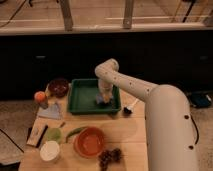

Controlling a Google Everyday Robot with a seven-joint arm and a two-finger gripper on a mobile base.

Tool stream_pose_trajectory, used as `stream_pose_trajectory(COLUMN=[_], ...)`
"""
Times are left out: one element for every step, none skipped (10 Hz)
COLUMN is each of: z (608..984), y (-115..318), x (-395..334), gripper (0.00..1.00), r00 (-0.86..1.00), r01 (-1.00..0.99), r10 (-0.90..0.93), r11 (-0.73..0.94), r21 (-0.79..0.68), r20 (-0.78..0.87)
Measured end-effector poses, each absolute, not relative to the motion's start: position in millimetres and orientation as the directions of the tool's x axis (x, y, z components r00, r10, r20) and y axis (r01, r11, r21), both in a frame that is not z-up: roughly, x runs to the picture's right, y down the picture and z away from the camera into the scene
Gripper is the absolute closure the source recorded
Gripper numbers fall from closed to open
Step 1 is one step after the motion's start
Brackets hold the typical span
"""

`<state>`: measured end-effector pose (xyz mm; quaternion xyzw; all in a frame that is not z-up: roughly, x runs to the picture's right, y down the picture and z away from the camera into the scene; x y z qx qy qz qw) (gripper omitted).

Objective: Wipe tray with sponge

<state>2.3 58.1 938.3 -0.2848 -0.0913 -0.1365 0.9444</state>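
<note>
Camera view: the dark green raised-rim tray (80, 102) sits centred at the far edge of the tabletop (125, 135). The gripper (105, 96) is down in its right half, on the small greyish-blue sponge (103, 100); whether it grasps cannot be told. The tray's left half lies open.

tray (81, 101): dark green, rectangular, raised rim, flat beneath the gripper
sponge (104, 102): small greyish-blue block on tray floor, right side, just under gripper
gripper (104, 95): inside tray, over sponge
</note>
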Motion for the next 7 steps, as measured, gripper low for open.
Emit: stream_pose_trajectory(z=[941.0,943.3,947.2,951.2,957.2,963.7,973.8], y=[61.7,64.2,67.1,66.0,62.0,57.2,49.4], x=[3.5,4.2,7.4,11.6,17.8,21.4,23.9], gripper=[1.00,1.00,1.00,1.00,1.00,1.00,1.00], r00=[0.947,0.949,0.954,0.959,0.964,0.968,0.971], r01=[0.305,0.297,0.281,0.267,0.248,0.235,0.219], r10=[-0.199,-0.191,-0.177,-0.170,-0.158,-0.150,-0.139], r11=[0.800,0.802,0.807,0.814,0.823,0.830,0.837], r21=[-0.517,-0.518,-0.519,-0.516,-0.511,-0.507,-0.501], r20=[0.251,0.249,0.240,0.229,0.214,0.203,0.193])
